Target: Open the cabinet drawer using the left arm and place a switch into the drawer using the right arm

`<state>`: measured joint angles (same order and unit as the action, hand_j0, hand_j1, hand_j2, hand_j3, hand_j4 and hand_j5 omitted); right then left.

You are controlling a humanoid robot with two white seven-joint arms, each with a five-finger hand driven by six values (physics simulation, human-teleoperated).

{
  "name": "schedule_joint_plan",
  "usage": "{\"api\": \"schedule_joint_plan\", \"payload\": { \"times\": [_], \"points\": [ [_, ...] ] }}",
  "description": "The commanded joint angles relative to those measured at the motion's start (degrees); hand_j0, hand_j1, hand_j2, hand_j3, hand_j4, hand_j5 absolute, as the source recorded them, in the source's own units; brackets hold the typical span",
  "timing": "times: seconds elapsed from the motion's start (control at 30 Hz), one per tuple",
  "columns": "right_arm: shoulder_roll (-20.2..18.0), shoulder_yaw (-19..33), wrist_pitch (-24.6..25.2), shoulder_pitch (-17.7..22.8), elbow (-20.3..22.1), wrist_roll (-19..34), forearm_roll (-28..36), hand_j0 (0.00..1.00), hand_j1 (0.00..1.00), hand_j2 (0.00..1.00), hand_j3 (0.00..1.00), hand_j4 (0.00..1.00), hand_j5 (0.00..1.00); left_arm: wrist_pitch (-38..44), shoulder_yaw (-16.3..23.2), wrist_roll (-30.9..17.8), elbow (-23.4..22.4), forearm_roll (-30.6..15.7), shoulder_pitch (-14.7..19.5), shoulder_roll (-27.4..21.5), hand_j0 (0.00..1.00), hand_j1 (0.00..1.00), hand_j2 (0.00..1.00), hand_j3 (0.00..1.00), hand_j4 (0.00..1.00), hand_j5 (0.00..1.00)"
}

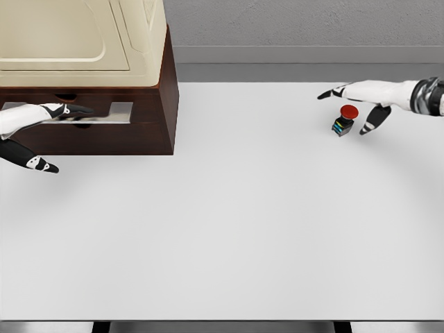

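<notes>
Two hands in play over a bare white surface point(222, 229), nothing lying between them. Far left, the dark wood cabinet point(156, 104) carries a cream appliance point(83, 35) on top. Left hand point(48, 118) reaches across the drawer point(104, 135) front at its metal handle point(114, 111), fingers extended, thumb hanging below; whether it grips, I cannot tell. Far right, the red-capped switch point(345, 119) stands upright on the surface, just under the right hand point(364, 94), fingers spread and loose, grasping nothing. Drawer contents hidden
</notes>
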<state>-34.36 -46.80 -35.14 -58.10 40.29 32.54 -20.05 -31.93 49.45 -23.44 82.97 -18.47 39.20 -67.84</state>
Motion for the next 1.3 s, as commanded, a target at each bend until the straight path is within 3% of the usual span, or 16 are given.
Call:
{"api": "schedule_joint_plan", "payload": {
  "times": [0.0, 0.27, 0.47, 0.77, 1.23, 1.27],
  "points": [
    [0.5, 0.1, 0.1, 0.0, -0.8, 0.0, -0.3, 1.00, 1.00, 1.00, 1.00, 1.00, 1.00, 0.4, -0.1, 0.0, 0.0, -0.5, 0.0, 0.0, 0.99, 0.99, 0.99, 0.99, 0.99, 0.99],
    [0.4, 0.0, 0.1, 0.1, -1.1, 0.0, -0.4, 1.00, 1.00, 1.00, 1.00, 1.00, 1.00, 1.2, 0.0, 0.0, -0.3, -0.5, -0.4, 0.5, 0.97, 0.97, 0.97, 0.97, 0.97, 0.97],
    [0.1, 0.3, 0.1, 0.2, -1.3, -0.1, -1.2, 0.99, 0.99, 0.99, 0.99, 0.99, 0.99, 1.2, -0.1, 0.0, -0.2, -1.0, -0.5, 0.4, 0.90, 0.90, 0.90, 0.90, 0.90, 0.90],
    [0.0, 0.2, 0.1, 0.3, -1.2, 0.0, -1.3, 0.79, 0.79, 0.79, 0.79, 0.79, 0.79, 1.2, -0.1, -0.1, 0.1, -2.4, -1.1, 0.3, 0.83, 0.83, 0.83, 0.83, 0.83, 0.83],
    [-0.1, 0.0, 0.1, 0.4, -1.0, 0.0, -3.0, 0.55, 0.55, 0.55, 0.55, 0.55, 0.55, 1.1, -0.2, -0.7, 0.6, -4.7, -1.1, -0.3, 0.83, 0.83, 0.83, 0.83, 0.83, 0.83],
    [-0.1, 0.0, 0.1, 0.4, -0.8, 0.0, -3.2, 0.50, 0.50, 0.50, 0.50, 0.50, 0.50, 1.0, -0.2, -0.7, 0.6, -4.8, -1.1, -0.3, 0.83, 0.83, 0.83, 0.83, 0.83, 0.83]
  ]
}}
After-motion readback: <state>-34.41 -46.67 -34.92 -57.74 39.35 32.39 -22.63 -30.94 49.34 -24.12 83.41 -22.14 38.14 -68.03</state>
